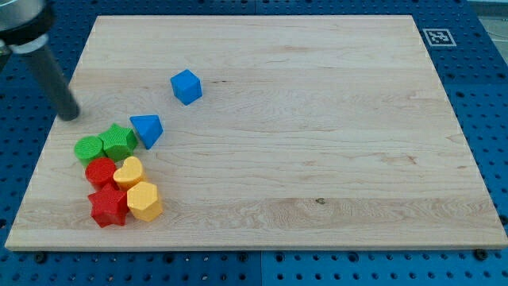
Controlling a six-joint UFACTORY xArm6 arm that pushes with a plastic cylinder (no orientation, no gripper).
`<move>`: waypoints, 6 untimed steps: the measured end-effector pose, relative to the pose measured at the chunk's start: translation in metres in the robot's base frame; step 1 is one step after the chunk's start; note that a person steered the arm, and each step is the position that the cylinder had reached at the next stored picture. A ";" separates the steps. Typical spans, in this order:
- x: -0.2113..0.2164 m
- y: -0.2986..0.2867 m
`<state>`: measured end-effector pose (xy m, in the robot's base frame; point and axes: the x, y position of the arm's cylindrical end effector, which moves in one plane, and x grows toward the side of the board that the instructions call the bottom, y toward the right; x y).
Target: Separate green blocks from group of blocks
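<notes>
A green cylinder point(88, 148) and a green star-shaped block point(119, 141) sit side by side at the top of a cluster near the board's left edge. A blue triangular block point(148, 129) touches the green star's right side. Below them lie a red cylinder point(101, 171), a yellow heart-like block point(128, 172), a red star block point(109, 206) and a yellow hexagon block point(144, 201). A blue cube point(186, 86) stands apart, up and to the right. My tip point(70, 115) is on the board's left edge, above and left of the green cylinder, not touching it.
The wooden board point(317, 159) lies on a blue pegboard table point(488, 95). A black-and-white marker tag point(437, 36) is at the board's top right corner.
</notes>
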<state>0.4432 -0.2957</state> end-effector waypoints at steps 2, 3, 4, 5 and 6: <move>0.078 0.016; 0.072 0.060; 0.043 0.110; 0.013 0.153; 0.015 0.164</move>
